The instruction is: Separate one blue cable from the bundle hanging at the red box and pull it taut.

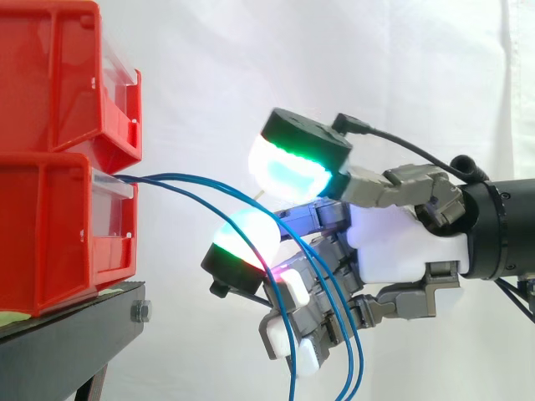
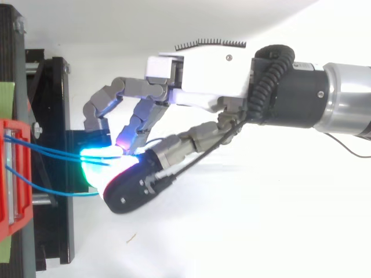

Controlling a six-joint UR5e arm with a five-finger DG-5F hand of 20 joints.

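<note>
Several thin blue cables (image 1: 201,178) come out of the front of the lower red bin (image 1: 50,234) and arc right into my hand (image 1: 393,242). The hand's fingers are curled round them, with a glowing cyan pad (image 1: 288,167) above the strands and another pad (image 1: 242,238) below. Past the fingers the strands hang down in loose loops (image 1: 347,368). In the top view two strands (image 2: 58,152) run together to the glowing pads of the hand (image 2: 197,75). A third strand (image 2: 58,191) runs apart and lower, ending behind the dark fingertip.
A second red bin (image 1: 50,75) is stacked on the lower one. Both stand on a black stand (image 1: 67,342) at the left, with a white curtain behind. The arm reaches in from the right.
</note>
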